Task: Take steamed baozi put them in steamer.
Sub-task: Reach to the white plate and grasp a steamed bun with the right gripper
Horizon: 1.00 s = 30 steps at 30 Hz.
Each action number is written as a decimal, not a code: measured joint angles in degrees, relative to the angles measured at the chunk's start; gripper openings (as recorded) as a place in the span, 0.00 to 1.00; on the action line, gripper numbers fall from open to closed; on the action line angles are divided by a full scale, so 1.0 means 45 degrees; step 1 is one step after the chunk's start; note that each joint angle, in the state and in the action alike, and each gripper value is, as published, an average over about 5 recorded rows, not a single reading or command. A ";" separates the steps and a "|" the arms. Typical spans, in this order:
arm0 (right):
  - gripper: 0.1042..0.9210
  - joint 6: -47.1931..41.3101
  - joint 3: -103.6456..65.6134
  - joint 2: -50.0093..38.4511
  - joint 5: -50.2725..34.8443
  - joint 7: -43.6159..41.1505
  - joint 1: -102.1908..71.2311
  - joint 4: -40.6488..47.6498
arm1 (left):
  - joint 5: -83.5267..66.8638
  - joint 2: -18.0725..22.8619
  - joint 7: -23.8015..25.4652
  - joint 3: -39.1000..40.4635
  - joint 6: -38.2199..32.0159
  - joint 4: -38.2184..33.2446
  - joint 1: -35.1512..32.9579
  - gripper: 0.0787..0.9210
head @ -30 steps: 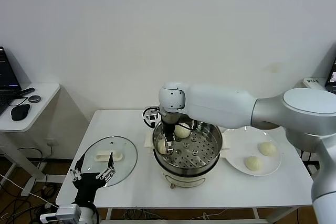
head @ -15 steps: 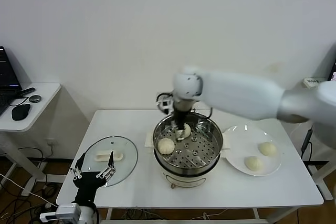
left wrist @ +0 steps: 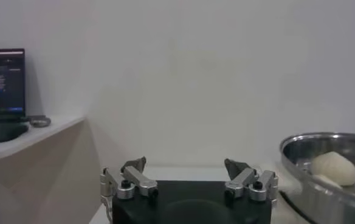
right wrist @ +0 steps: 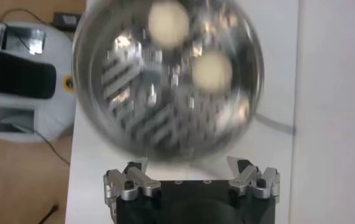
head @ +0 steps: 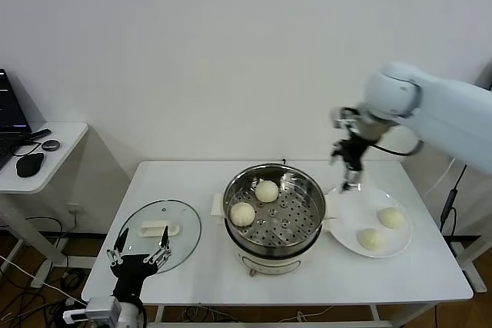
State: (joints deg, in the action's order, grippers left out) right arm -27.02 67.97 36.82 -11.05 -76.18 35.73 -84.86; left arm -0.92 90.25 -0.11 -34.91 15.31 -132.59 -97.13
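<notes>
Head view: two baozi in steamer, two on plate.
Steamer (head: 274, 217) stands mid-bench (head: 192, 274); inside it lie one baozi (head: 267, 190) and another (head: 242, 213). Remaining buns (head: 391, 217) and (head: 371, 239) rest on the plate (head: 346, 220). Right gripper (head: 350, 176) hangs above the plate's left rim, jaws wide, empty. Left gripper (head: 138, 257) hovers by the lid (head: 184, 228), jaws wide, empty.

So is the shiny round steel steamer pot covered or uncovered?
Uncovered: the steamer shows two buns inside; the round glass lid lies beside it.
</notes>
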 measured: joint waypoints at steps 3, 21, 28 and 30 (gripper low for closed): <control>0.88 0.0617 -0.0720 -0.0754 0.0920 -0.0105 -0.1111 -0.0015 | -0.0001 0.0015 0.0001 -0.0005 0.0008 0.0085 -0.0105 0.88; 0.88 0.2823 -0.6273 -0.0912 0.5037 0.0024 -0.8051 0.2134 | 0.0373 0.0171 0.0032 -0.0047 0.0058 0.0654 -0.0423 0.88; 0.88 0.3239 -0.7126 -0.0323 0.5731 0.0103 -0.9104 0.2926 | 0.0400 0.0127 0.0047 -0.0092 0.0044 0.0772 -0.0400 0.88; 0.88 0.3323 -0.7289 -0.0158 0.5891 0.0118 -0.9303 0.3121 | 0.0415 0.0118 0.0059 -0.0097 0.0031 0.0816 -0.0399 0.88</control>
State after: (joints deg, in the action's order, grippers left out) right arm -12.06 35.17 36.11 15.46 -75.65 -6.14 -70.82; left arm 0.94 90.78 0.16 -35.34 15.44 -128.91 -98.93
